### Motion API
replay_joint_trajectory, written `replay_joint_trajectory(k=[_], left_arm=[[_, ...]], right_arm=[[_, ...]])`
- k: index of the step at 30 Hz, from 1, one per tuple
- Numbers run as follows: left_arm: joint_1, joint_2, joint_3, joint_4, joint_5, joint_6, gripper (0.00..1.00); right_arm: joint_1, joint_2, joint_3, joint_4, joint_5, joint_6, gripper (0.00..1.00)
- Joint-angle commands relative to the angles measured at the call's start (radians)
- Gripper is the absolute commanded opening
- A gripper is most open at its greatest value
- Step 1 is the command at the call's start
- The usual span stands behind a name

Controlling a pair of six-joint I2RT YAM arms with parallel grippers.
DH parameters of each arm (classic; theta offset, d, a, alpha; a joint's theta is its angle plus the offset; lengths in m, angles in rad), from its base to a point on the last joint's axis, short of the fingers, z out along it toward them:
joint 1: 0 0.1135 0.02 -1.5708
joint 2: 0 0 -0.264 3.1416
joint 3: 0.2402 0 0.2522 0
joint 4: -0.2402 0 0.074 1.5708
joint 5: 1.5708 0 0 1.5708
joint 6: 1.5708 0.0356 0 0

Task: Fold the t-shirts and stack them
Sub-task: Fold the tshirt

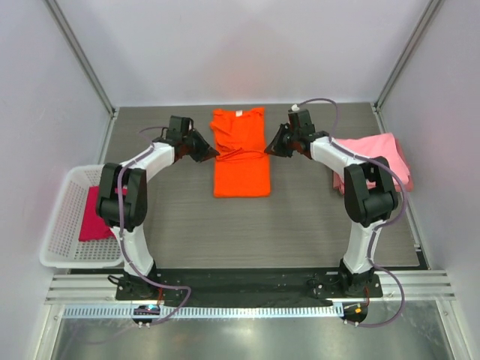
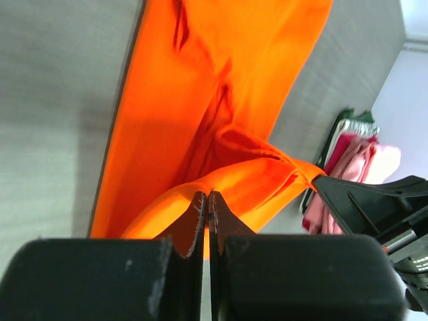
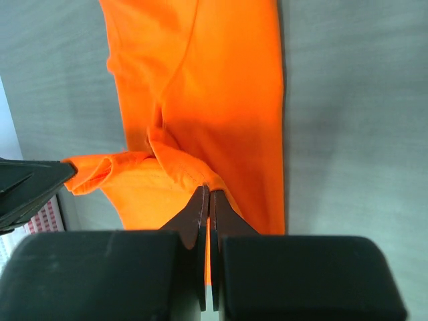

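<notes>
Contents of table (image 1: 300, 225), listed from the left.

1. White lattice basket (image 1: 64, 217), at the left edge. It holds a magenta-crimson t-shirt (image 1: 96, 216), bunched and unfolded, probably waiting for its turn.

2. Left gripper (image 2: 206, 200). The jaws are pinched tight on a gathered edge of orange cloth, at the garment's left side about halfway along its length.

3. Orange t-shirt (image 1: 240, 154), in the centre of the table. It lies flat as a narrow upright strip with the collar at the far end. A raised ridge of cloth crosses its middle between the two grippers. Holding it at matching points on both sides probably keeps the fold line straight and the cloth level during the crosswise fold. That fold does not look complete.

4. Right gripper (image 3: 206, 197). Its jaws are clamped on the opposite edge of the same garment, mirroring the left.

5. Light pink t-shirts (image 1: 379, 156), at the right edge, well apart from the orange one. They lie folded in a stack, and this is likely the stacking spot. How many there are cannot be told.
</notes>
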Motion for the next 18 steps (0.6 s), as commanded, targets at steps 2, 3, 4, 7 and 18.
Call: replay_joint_trajectory(k=[2,3,4,7,18], left_arm=[[0.022,0.072,0.122,0.025,0.0,0.001,0.0],[0.026,0.104,0.16,0.022,-0.002,0.001,0.0],[0.028,0.122,0.177,0.016,-0.005,-0.002,0.0],[0.042,0.202,0.248,0.014,0.015,-0.015,0.01],[0.06,0.034,-0.015,0.02,-0.005,0.058,0.73]], right_arm=[[-0.027,0.061,0.134,0.021,-0.062,-0.025,0.01],[-0.035,0.091,0.17,0.021,-0.065,-0.026,0.01],[-0.038,0.108,0.189,0.018,-0.065,-0.026,0.01],[-0.052,0.185,0.261,0.014,-0.083,-0.02,0.02],[-0.056,-0.008,-0.051,0.119,-0.077,-0.029,0.65]])
